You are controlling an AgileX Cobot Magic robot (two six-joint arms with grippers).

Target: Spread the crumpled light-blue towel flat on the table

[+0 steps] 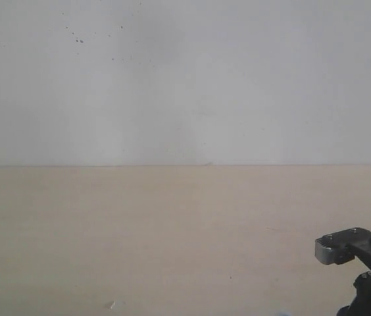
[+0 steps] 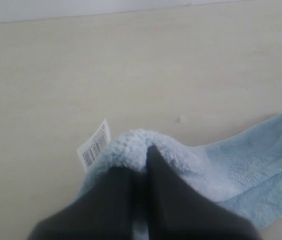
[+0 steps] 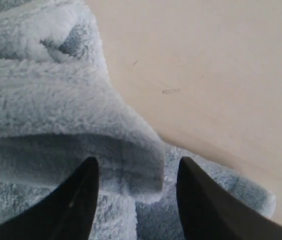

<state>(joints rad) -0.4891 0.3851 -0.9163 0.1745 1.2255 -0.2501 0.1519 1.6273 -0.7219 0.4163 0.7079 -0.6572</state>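
In the left wrist view my left gripper (image 2: 137, 161) is shut on a fluffy fold of the light-blue towel (image 2: 241, 170), which bulges just past the dark fingertips. The rest of the towel trails away over the beige table (image 2: 131, 65). In the right wrist view my right gripper (image 3: 137, 165) stands open just above the towel (image 3: 46, 100), with a thick folded edge lying between its two fingers (image 3: 81, 195). The cloth there is bunched in soft ridges. The exterior view shows bare table (image 1: 172, 230) and hardly any of the towel.
A white barcode tag (image 2: 94, 145) sticks out of the towel beside the left fingers. Part of the right arm (image 1: 353, 253), with a grey block, shows at the exterior view's lower right corner. A white speckled wall (image 1: 185, 79) rises behind the table's far edge.
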